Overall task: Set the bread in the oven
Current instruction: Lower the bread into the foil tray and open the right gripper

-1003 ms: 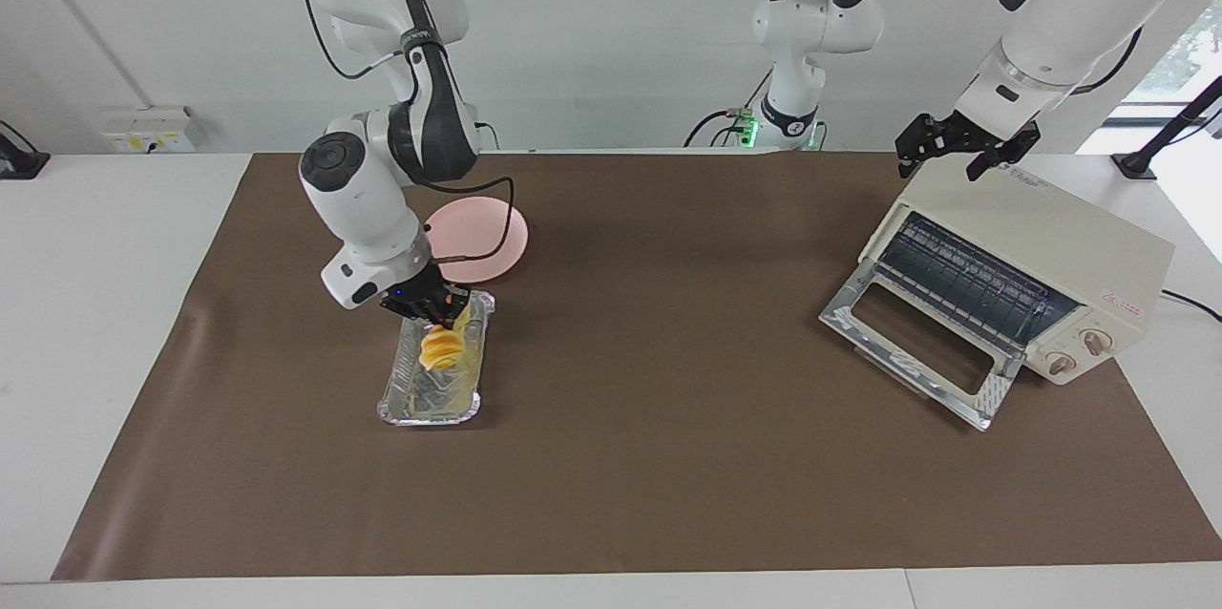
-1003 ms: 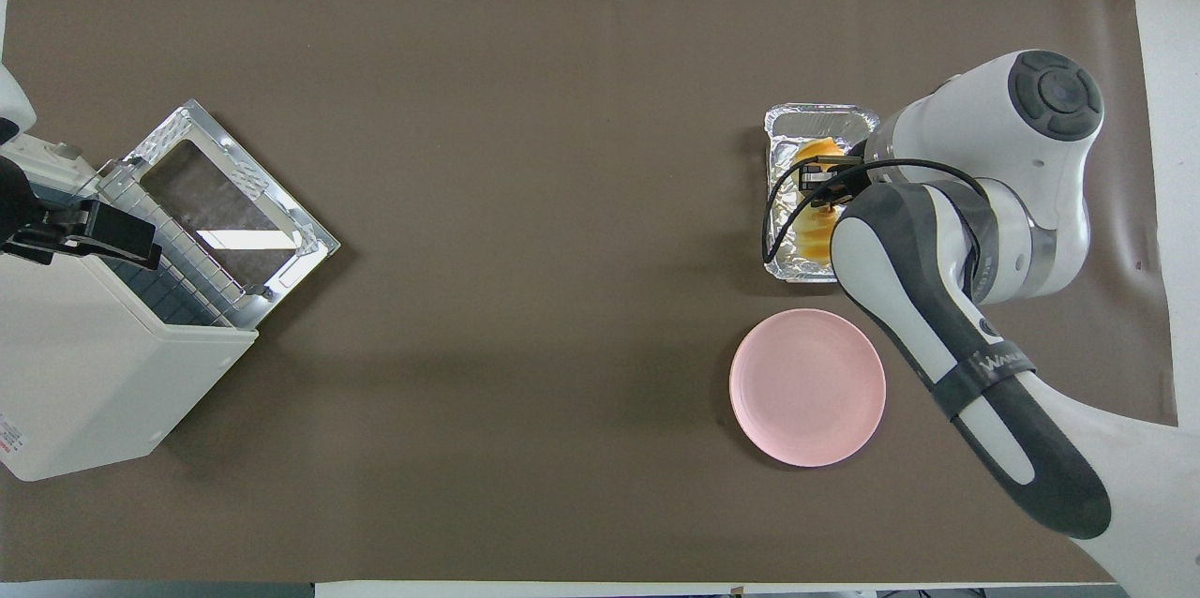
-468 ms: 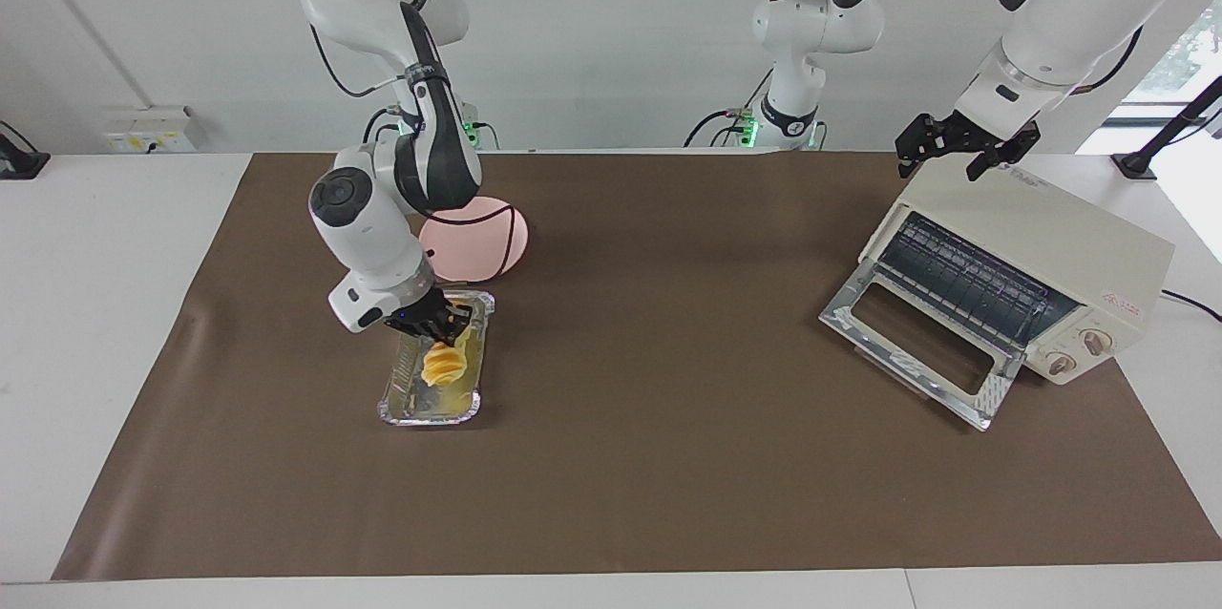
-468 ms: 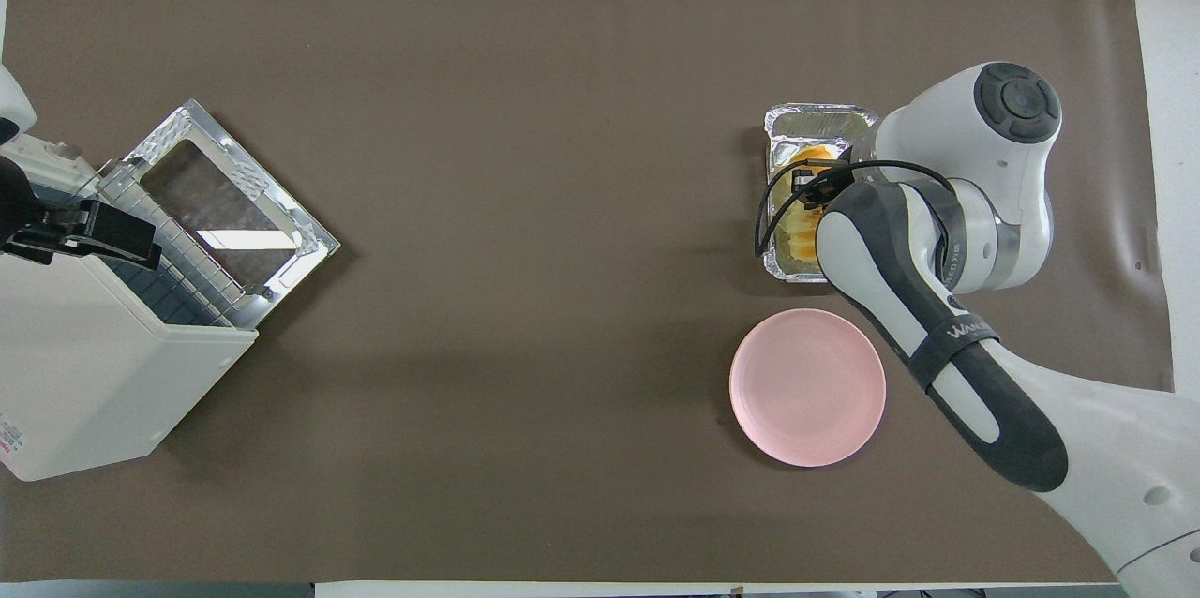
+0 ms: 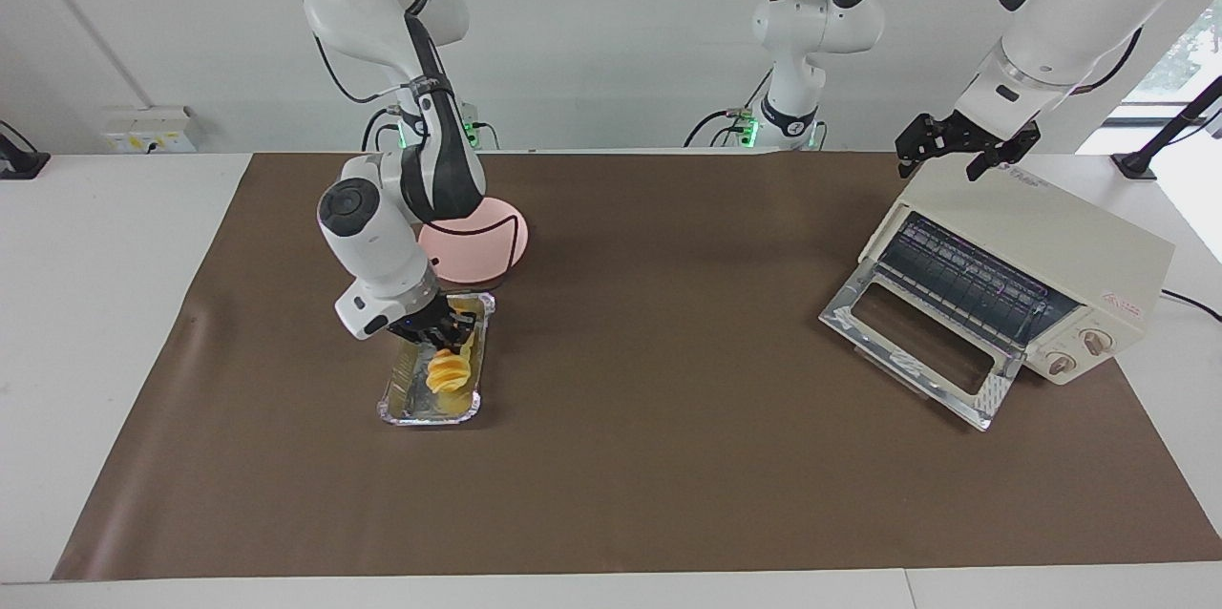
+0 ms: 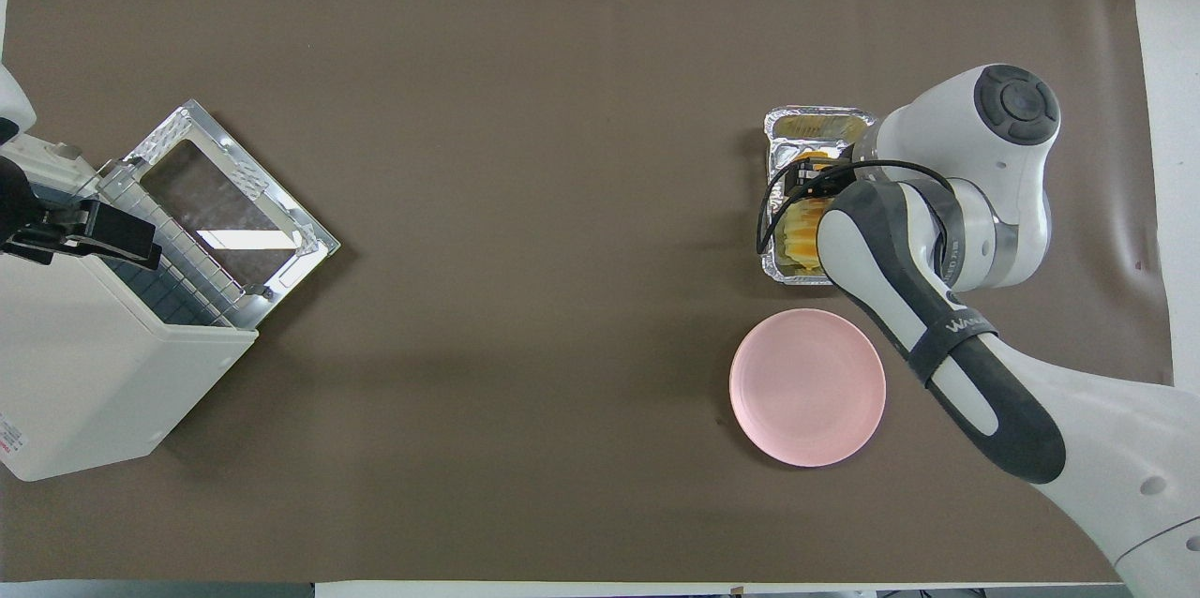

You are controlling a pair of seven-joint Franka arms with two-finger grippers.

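The golden ridged bread [image 5: 446,370] lies tilted in a rectangular foil tray [image 5: 406,409] toward the right arm's end of the table. My right gripper [image 5: 441,334] is low in the tray, open at the bread's end nearer to the robots. In the overhead view the right arm covers most of the bread [image 6: 804,228] and the gripper [image 6: 814,181]. The cream-white oven [image 5: 1050,237] stands at the left arm's end with its glass door [image 5: 916,342] dropped open. My left gripper [image 5: 964,156] waits open over the oven's top edge.
A round pink plate [image 5: 492,241] sits bare beside the foil tray, nearer to the robots. A brown mat [image 5: 668,351] covers the table. A third white robot base [image 5: 802,27] stands at the robots' end.
My right gripper has gone down into the foil tray with the bread, a little away from the robots. The right arm's elbow has swung inward. The left arm has not moved.
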